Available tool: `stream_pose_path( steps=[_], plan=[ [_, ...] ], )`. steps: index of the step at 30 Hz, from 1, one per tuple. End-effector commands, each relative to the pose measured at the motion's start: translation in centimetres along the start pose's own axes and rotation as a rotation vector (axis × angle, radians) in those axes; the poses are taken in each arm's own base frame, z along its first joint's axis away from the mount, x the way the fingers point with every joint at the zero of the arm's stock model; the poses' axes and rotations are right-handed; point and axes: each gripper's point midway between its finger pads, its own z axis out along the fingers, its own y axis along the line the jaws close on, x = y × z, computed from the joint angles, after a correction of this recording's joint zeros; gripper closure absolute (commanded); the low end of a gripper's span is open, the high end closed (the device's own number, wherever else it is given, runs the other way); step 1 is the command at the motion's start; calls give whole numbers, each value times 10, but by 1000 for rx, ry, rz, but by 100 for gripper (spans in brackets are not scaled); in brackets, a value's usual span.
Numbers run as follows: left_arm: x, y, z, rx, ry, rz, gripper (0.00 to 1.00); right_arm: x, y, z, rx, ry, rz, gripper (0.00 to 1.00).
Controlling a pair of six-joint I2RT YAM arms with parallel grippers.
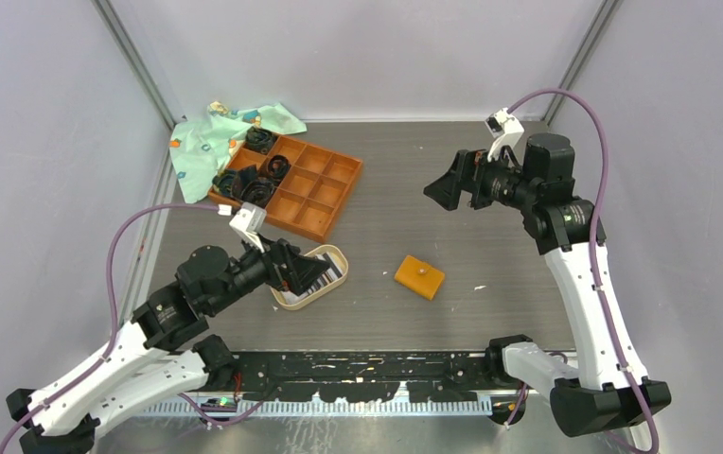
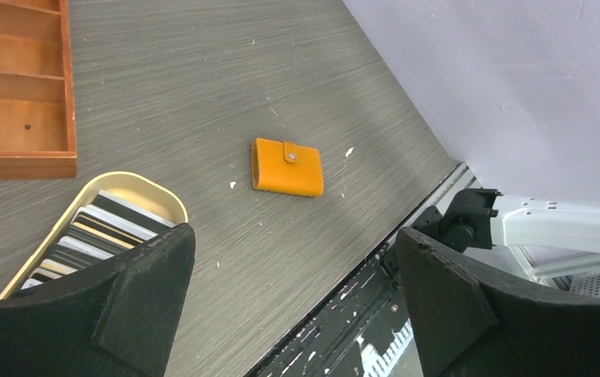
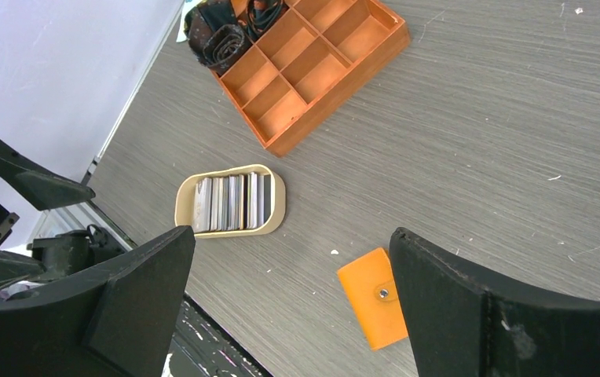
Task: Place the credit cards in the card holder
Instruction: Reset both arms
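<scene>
Fingers spread wide on both, the left gripper (image 1: 298, 269) is hovering by the credit cards (image 3: 230, 203) in the dish (image 3: 183, 206) and the right gripper (image 1: 443, 189) is hanging high, so it's looking wise to pinch a single card's edge.

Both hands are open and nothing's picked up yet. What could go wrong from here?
The credit cards sit packed together in the dish; the left hand may pinch several or tip it. The card holder lies snapped shut and flat on the table, so it could slide when you try to open it.
</scene>
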Motion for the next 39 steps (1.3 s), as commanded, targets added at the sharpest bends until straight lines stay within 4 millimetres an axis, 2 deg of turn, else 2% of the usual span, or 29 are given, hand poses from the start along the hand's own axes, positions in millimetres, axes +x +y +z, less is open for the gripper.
stream_pose_path(
  steps=[1,8,15,25,39],
  plan=[
    [-1,8,1,-27,-23,38,2,-6,0,8,-50,-23,-4,1],
    [13,19,2,-44,-10,36,2,-6,-8,9,-37,-25,7,1],
    [4,16,-5,-43,-30,41,2,-10,-12,6,-14,-51,-1,1],
    [-9,10,-15,-43,-45,50,2,-24,-6,0,-16,-82,-20,1],
    [-11,11,-22,-43,-63,31,2,-35,1,-4,-35,-119,-25,1]
  ],
)
